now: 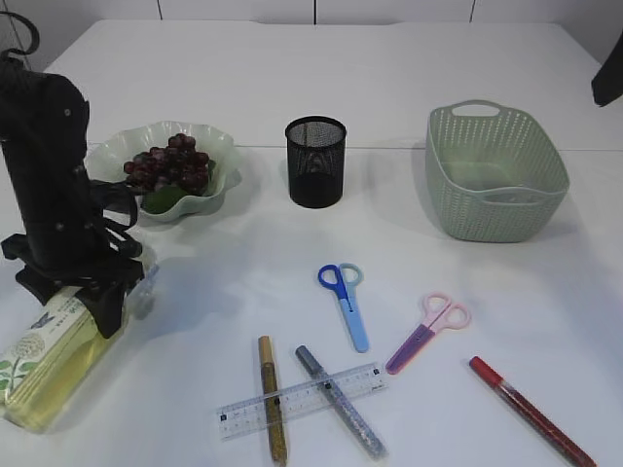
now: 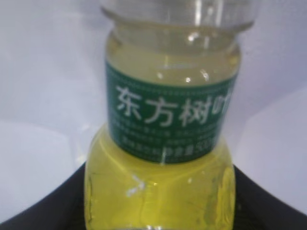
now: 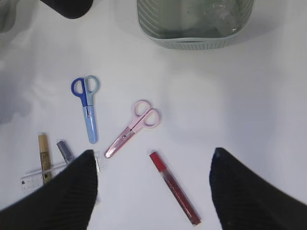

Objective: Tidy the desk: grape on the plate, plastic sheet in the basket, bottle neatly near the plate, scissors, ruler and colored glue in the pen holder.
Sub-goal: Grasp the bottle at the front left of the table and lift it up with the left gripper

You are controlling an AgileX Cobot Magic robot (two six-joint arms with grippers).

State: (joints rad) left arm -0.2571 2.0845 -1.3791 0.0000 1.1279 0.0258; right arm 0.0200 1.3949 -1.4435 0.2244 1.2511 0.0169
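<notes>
Where the frames allow, each item is listed by its place in the exterior view unless another view is named.

Bottle [image 1: 47, 352]: lying tilted at the lower left of the frame, filled with yellow liquid; its neck and green label fill the left wrist view [image 2: 165, 120].
Left gripper [image 1: 92, 292]: set down over the upper part of the bottle; whether the jaws are closed on it cannot be told.
Right gripper [image 3: 153, 182]: seen in the right wrist view with jaws spread wide and nothing between them, above the table.
Grapes [image 1: 170, 165]: lying on the plate [image 1: 219, 146], upper left.
Pen holder [image 1: 315, 161]: upright, centre top, between plate and basket [image 1: 496, 170].
Blue scissors [image 1: 346, 302]: centre.
Pink scissors [image 1: 428, 331]: just right of the blue pair.
Ruler [image 1: 302, 399]: bottom centre, crossed by a gold glue pen [image 1: 272, 399] and a silver glue pen [image 1: 341, 401].
Red glue pen [image 1: 531, 411]: lower right, apart from the rest.
</notes>
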